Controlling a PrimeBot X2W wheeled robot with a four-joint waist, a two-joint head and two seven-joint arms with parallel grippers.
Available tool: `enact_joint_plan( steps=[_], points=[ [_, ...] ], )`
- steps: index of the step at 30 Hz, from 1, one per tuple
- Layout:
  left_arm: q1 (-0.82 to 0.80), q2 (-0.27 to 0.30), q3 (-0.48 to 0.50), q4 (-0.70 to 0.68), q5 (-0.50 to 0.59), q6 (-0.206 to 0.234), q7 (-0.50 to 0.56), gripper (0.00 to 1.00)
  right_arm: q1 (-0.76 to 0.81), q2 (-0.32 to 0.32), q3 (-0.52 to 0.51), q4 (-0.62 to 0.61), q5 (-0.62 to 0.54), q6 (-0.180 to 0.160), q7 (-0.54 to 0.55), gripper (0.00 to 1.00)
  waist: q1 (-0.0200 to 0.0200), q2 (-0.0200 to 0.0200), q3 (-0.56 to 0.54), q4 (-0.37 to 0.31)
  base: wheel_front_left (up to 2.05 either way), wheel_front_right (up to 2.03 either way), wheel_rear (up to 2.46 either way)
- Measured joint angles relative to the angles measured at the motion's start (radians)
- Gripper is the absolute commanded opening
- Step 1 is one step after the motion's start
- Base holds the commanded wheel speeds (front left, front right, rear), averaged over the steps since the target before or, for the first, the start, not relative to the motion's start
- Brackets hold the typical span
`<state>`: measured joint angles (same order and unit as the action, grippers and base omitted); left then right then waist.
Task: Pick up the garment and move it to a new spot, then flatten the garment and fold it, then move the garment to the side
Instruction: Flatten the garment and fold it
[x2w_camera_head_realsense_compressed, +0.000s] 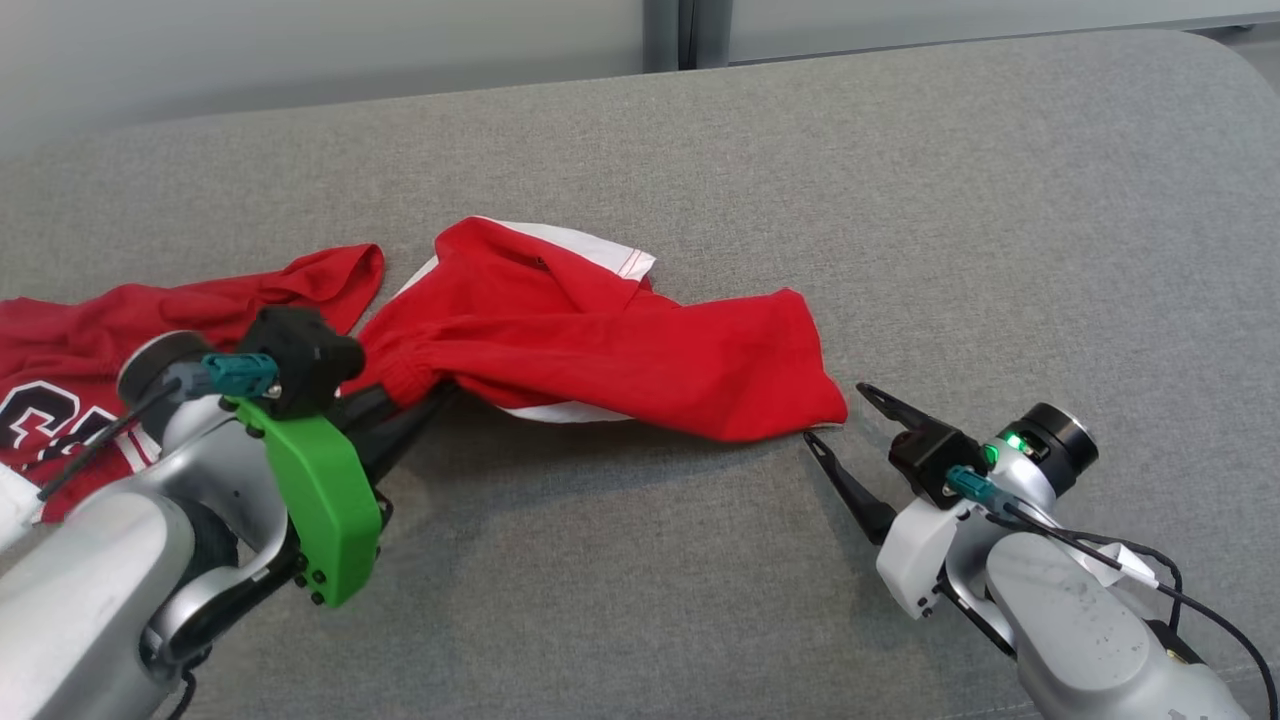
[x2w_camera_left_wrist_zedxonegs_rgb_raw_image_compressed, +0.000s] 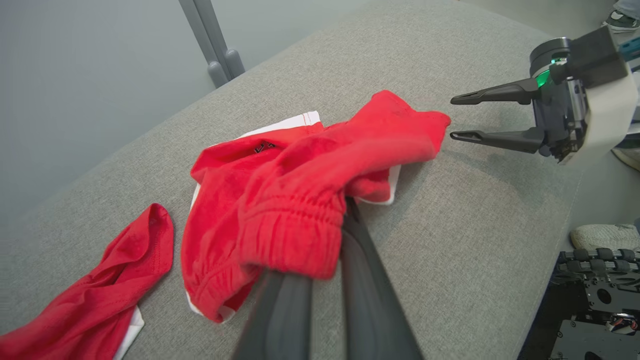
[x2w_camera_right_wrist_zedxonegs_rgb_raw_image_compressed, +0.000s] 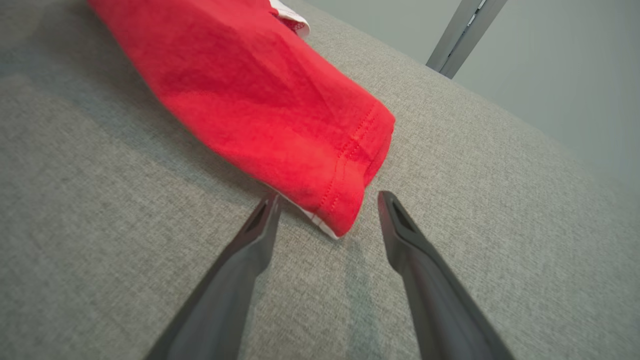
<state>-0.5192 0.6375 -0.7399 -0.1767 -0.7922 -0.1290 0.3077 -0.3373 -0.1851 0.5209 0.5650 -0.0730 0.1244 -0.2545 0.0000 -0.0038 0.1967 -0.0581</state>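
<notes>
Your left gripper (x2w_camera_head_realsense_compressed: 418, 402) is clamped on the garment's (x2w_camera_head_realsense_compressed: 600, 340) elastic waistband.
The garment lies crumpled mid-cushion (x2w_camera_head_realsense_compressed: 900, 200), near a jersey (x2w_camera_head_realsense_compressed: 120, 330). Your right gripper (x2w_camera_head_realsense_compressed: 835, 412) sits at its far hem, fingers spread, the hem corner between their tips.

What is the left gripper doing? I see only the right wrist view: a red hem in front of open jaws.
Observer: The left gripper is shut on the elastic waistband of the red shorts, at their opposite end.
Operator: Is anything else lying on the grey cushion?
Observer: Yes, a second red garment with black-and-white lettering lies at the robot's far left, beside the shorts.
</notes>
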Motion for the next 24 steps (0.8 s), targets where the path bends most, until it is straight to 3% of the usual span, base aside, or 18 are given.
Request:
enact_joint_plan(
  steps=[6,20,24],
  points=[
    [-0.033,0.039,0.028,-0.021,-0.053,0.0,0.052,0.0,-0.014,0.0,0.006,0.017,0.006,0.0,0.0,1.0,0.0,0.0,0.016,-0.01,0.0,0.0,0.0],
    [-0.061,0.06,0.043,-0.042,-0.12,0.0,0.09,0.0,-0.028,0.021,0.075,0.039,0.027,0.0,0.0,1.0,0.0,0.0,0.047,-0.004,0.0,0.0,0.0],
    [-0.064,0.07,0.05,-0.044,-0.127,0.0,0.098,0.0,-0.028,0.02,0.092,0.051,0.052,0.0,0.0,0.95,0.0,0.0,0.051,0.0,0.0,0.0,0.0]
  ],
)
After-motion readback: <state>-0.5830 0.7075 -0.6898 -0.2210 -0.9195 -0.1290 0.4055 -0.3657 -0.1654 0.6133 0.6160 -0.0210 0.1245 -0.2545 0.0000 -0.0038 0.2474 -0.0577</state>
